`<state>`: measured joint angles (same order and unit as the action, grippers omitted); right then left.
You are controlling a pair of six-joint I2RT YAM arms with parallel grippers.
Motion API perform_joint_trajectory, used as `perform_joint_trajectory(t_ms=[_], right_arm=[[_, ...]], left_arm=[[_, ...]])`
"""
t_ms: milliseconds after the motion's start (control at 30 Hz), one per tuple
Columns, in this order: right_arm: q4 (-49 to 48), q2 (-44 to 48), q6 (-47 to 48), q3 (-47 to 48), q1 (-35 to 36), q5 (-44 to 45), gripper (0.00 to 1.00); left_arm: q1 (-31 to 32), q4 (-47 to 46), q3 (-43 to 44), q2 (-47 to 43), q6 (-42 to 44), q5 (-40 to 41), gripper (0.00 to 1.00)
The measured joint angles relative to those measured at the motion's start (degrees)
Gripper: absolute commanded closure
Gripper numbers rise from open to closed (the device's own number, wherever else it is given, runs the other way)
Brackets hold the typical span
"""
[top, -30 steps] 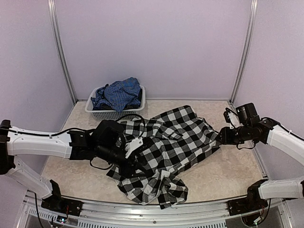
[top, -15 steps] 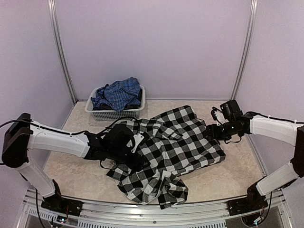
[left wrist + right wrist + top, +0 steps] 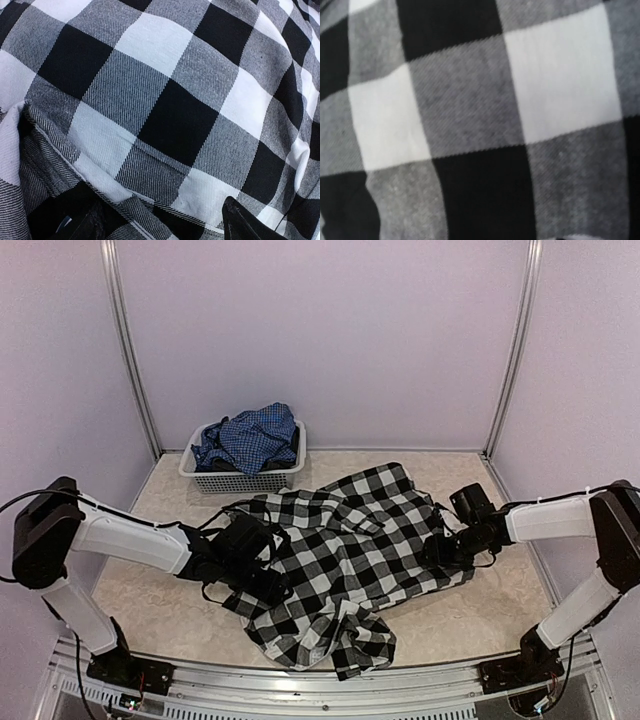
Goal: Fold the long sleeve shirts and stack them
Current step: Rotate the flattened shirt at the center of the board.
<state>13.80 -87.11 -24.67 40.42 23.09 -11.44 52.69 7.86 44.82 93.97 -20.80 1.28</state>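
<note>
Two white-shelled arms (image 3: pixel 120 535), black joints (image 3: pixel 45 530), thin black cables (image 3: pixel 555 499).

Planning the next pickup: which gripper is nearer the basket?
Left. The left gripper is on the checked shirt in front of the basket; the right gripper is at the shirt's right edge.

Large shirt (image 3: pixel 350 540): bold check of black, white and grey squares, with a fine diagonal weave seen close up. Second shirt (image 3: pixel 250 437): blue, finely checked. Basket (image 3: pixel 240 481): white mesh. Surface (image 3: pixel 480 600): beige, faintly marbled. Left arm (image 3: pixel 120 535) and right arm (image 3: pixel 550 520): white shells, black joints. Back wall (image 3: pixel 320 340): pale lilac.
</note>
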Motion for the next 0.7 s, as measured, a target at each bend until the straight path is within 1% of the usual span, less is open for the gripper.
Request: perform_joint_trajectory(t_ms=[200, 267, 333, 500, 700], right_arm=[[-1.7, 4.6, -4.4, -4.9, 1.7, -0.4, 0.37], [-1.0, 6.9, -6.5, -6.6, 3.5, -0.2, 0.35], [0.8, 8.9, -8.8, -7.6, 6.8, 0.7, 0.33], [4.4, 11.0, -13.9, -7.8, 15.2, 3.0, 0.3], [7.2, 9.0, -14.2, -5.1, 16.1, 5.6, 0.28]], left_arm=[[-4.3, -1.4, -2.4, -1.9, -1.0, -1.9, 0.23], [-6.9, -1.4, -3.0, -2.5, -1.0, -2.1, 0.23], [-8.9, -1.3, -3.5, -3.2, -1.0, -2.4, 0.23], [-14.4, 0.2, -4.6, -5.2, -0.9, -2.4, 0.22], [-17.2, 0.8, -2.9, -4.4, 0.7, -1.6, 0.2]])
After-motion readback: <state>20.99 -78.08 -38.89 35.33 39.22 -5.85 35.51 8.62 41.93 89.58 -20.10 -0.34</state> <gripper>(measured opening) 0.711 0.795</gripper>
